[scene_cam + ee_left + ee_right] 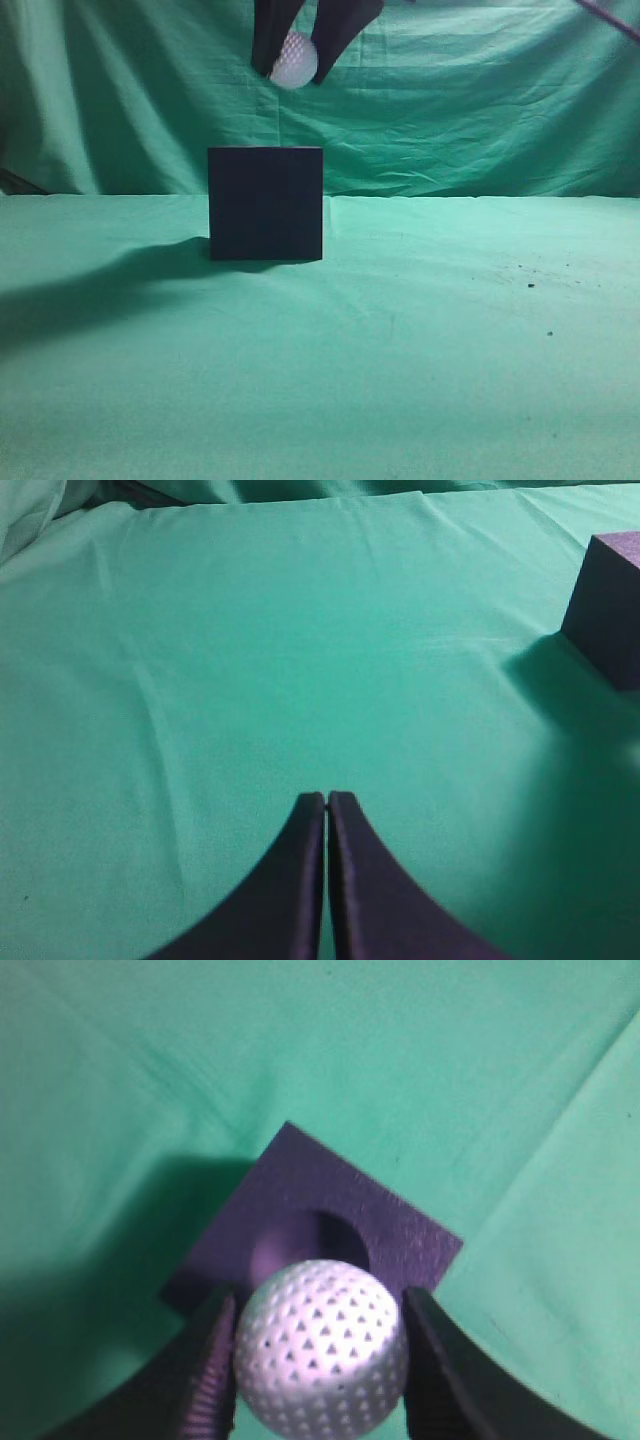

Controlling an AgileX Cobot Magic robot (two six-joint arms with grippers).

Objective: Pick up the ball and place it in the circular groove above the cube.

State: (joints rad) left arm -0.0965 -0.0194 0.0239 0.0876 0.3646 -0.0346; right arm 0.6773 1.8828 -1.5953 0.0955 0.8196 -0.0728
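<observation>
The dark cube (266, 203) stands on the green cloth left of centre. My right gripper (292, 66) is shut on the white dimpled ball (294, 60) and holds it well above the cube's top. In the right wrist view the ball (322, 1348) sits between the two fingers (318, 1355), above the cube (400, 1235) and its round groove (300, 1242). My left gripper (327, 798) is shut and empty, well above bare cloth. The cube (607, 620) shows at the right edge of the left wrist view.
Green cloth covers the table (420, 340) and hangs as a backdrop (480, 100). A few dark specks (530, 285) lie on the cloth at the right. A thin rod (610, 20) crosses the top right corner.
</observation>
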